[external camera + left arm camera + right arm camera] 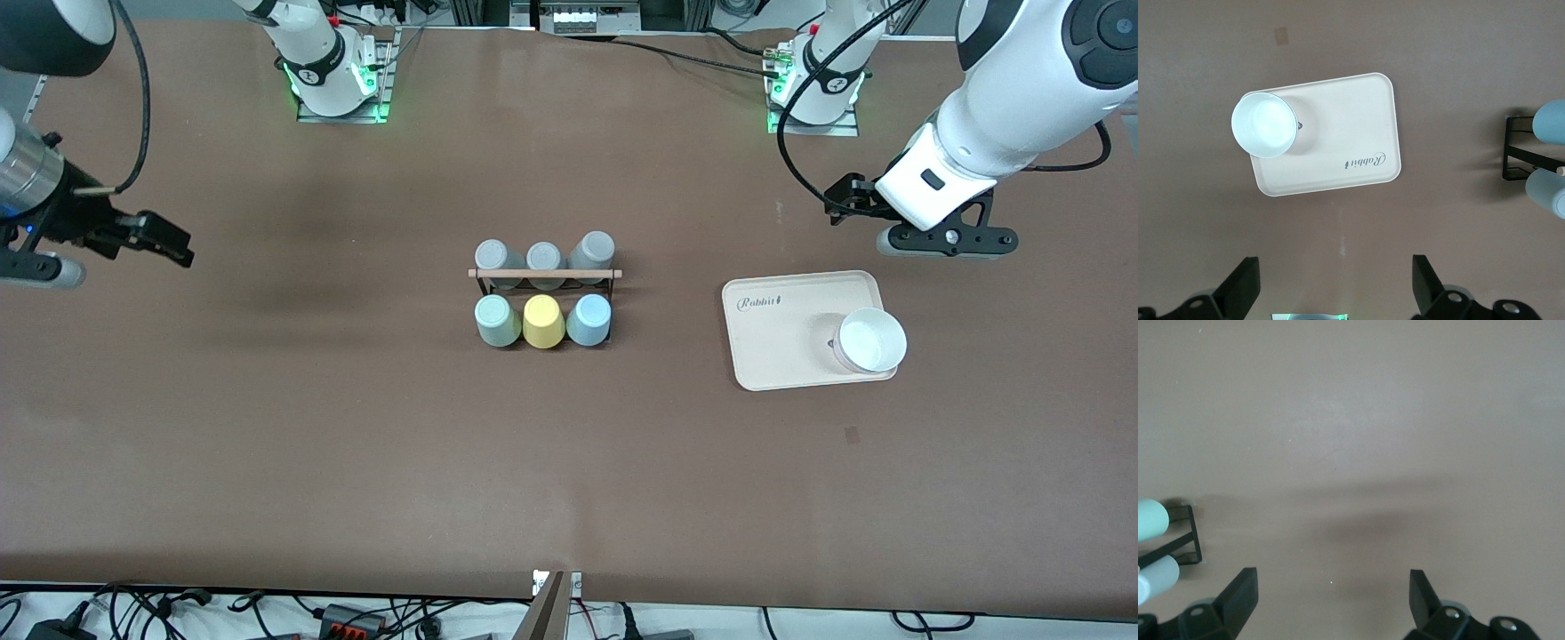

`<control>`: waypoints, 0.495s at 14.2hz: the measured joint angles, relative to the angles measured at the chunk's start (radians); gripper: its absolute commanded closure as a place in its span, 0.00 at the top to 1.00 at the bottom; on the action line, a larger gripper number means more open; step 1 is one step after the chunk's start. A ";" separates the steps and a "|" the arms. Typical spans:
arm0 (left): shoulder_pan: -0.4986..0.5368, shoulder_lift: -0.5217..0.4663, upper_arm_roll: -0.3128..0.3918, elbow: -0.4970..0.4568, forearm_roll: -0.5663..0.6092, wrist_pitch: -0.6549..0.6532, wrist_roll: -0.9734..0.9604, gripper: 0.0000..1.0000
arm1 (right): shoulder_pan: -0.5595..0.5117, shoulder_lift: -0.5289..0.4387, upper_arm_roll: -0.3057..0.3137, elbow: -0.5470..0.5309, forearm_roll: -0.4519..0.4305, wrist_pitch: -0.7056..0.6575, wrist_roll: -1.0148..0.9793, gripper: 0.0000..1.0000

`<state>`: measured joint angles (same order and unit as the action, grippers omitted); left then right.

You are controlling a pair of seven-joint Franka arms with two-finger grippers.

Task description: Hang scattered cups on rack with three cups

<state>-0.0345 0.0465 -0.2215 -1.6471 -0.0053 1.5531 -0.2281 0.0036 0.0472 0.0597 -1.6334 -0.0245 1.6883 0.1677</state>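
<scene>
On rack (544, 274) mint cup (497, 321), blue cup (589, 319); left tool (1335, 288), right tool (1331, 600) gaping, empty

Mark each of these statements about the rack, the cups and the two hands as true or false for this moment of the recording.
1. The rack carries six cups. True.
2. The yellow cup sits between the mint-green cup and the light blue cup. True.
3. The white bowl stands on the bare table. False: it stands on the cream tray.
4. The left hand is shut on a cup. False: it is open and holds nothing, above the table near the tray.
5. The right hand is open over bare table toward the right arm's end. True.
6. The three grey cups are nearer to the front camera than the coloured ones. False: they are farther.
</scene>
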 measured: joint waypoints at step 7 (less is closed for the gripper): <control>0.000 0.000 0.001 0.001 0.000 0.010 0.000 1.00 | -0.003 -0.054 0.000 -0.041 0.000 0.001 0.001 1.00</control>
<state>-0.0344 0.0465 -0.2204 -1.6461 -0.0053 1.5633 -0.2281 0.0004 -0.0066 0.0596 -1.6748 -0.0245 1.6895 0.1686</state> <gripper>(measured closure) 0.000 0.000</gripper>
